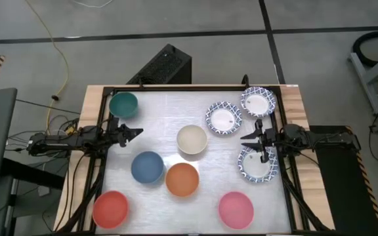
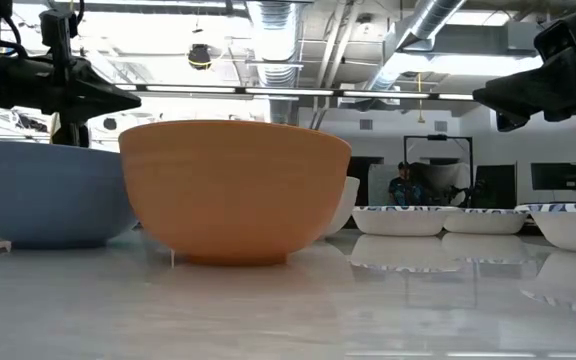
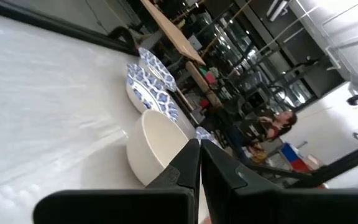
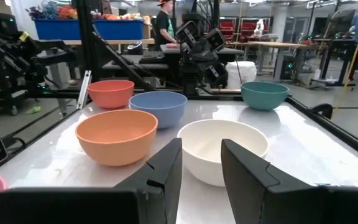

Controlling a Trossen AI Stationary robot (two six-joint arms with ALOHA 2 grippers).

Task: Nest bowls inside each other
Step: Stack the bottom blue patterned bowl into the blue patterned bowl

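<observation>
Hovering empty, the right gripper (image 1: 248,141) holds its fingers apart, facing the cream bowl (image 1: 191,139) just ahead (orange bowl (image 1: 182,179) beside it); a careless reach could shove both.

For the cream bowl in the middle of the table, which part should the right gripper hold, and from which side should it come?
Probably the rim of the cream bowl on its right side, one finger inside and one outside. The bowl stands upright and open, alone, with a thin wall. The right gripper, open and empty, already faces that side with bare table between; the orange bowl sits close on the near side.
</observation>
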